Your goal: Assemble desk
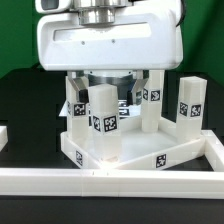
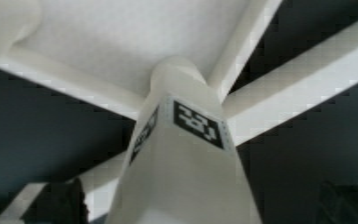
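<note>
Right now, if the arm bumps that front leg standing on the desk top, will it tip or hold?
The front leg looks tall and narrow, so it could tip if only loosely seated. It appears stiff plastic, probably light. Standing upright on the desk top, it may hold somewhat.

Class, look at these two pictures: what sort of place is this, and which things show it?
Probably a robotics lab bench: a black table, white tagged desk parts, and a white border rail.

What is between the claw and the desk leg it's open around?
Nothing visible. In the exterior view the claw hangs open around the top of the upright front leg standing in the desk top; the wrist view shows that leg unobstructed.
</note>
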Robot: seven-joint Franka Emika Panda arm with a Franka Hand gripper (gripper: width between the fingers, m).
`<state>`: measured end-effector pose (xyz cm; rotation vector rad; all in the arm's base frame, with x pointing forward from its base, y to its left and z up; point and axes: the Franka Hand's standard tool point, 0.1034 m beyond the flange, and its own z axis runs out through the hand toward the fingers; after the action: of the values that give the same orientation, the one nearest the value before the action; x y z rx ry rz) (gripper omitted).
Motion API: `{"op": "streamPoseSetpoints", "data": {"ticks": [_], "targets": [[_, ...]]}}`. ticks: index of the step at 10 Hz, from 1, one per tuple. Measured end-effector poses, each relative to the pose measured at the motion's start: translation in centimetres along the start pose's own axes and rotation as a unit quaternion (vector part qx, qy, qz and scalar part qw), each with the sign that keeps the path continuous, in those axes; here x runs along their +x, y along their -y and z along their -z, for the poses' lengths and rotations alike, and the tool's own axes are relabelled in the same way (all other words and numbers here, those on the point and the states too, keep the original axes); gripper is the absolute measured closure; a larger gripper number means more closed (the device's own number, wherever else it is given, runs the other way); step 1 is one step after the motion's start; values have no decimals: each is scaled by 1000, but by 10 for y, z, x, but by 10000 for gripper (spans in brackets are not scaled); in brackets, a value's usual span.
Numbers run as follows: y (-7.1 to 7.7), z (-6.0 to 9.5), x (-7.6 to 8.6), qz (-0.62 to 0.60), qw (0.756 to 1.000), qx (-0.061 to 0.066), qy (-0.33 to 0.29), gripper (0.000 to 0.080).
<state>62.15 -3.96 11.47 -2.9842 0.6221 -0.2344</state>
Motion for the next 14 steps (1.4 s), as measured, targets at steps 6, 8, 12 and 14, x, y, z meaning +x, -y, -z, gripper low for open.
{"op": "streamPoseSetpoints", "data": {"ticks": [6, 8, 12, 14], "targets": [[-2, -1, 0, 267, 964, -6, 2, 151], [-4, -1, 0, 334, 942, -11, 4, 151], [-4, -1, 0, 357, 934, -13, 4, 262], [-5, -1, 0, 357, 934, -13, 5, 459]]}}
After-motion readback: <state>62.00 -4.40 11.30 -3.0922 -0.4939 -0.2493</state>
